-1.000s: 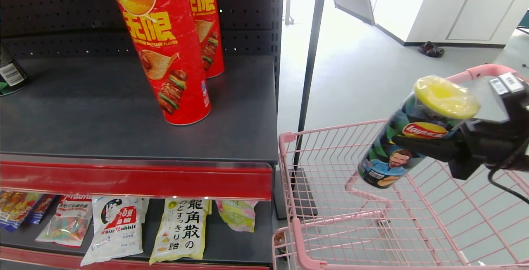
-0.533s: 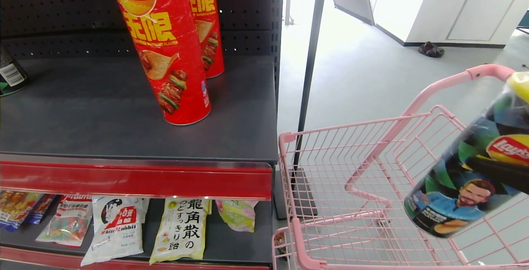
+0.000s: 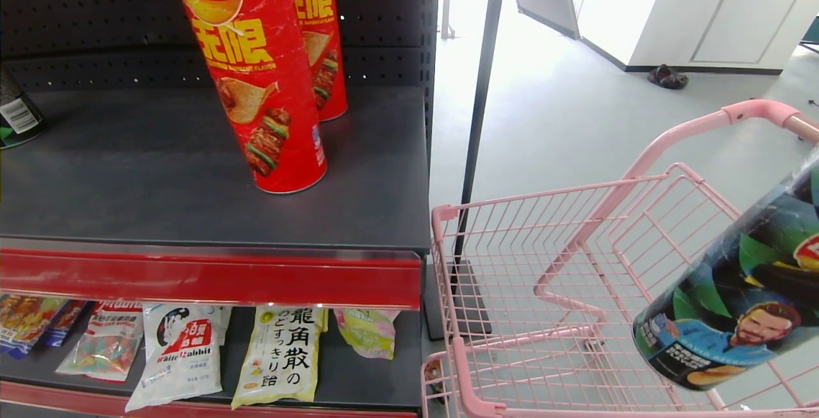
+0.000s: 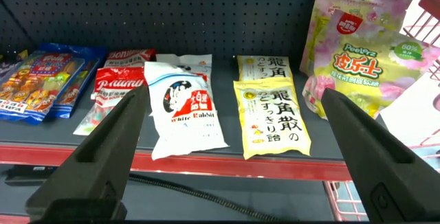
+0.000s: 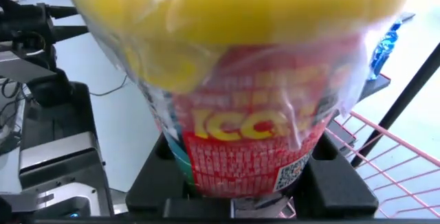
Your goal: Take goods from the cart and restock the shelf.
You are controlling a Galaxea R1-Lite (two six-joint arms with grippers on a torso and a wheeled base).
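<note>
Green chip can (image 3: 723,290) higher, farther right than before, over pink cart (image 3: 440,214).

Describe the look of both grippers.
The left gripper has two matte, dark grey jaws, long wedges that taper to blunt tips, with a black cable running beneath them. The right gripper also has black jaws, blockier where they show. No markings are visible on either.

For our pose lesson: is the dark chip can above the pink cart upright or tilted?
Tilted. The chip can leans, its base low over the pink cart, its upper end slanting up toward the robot's right.
</note>
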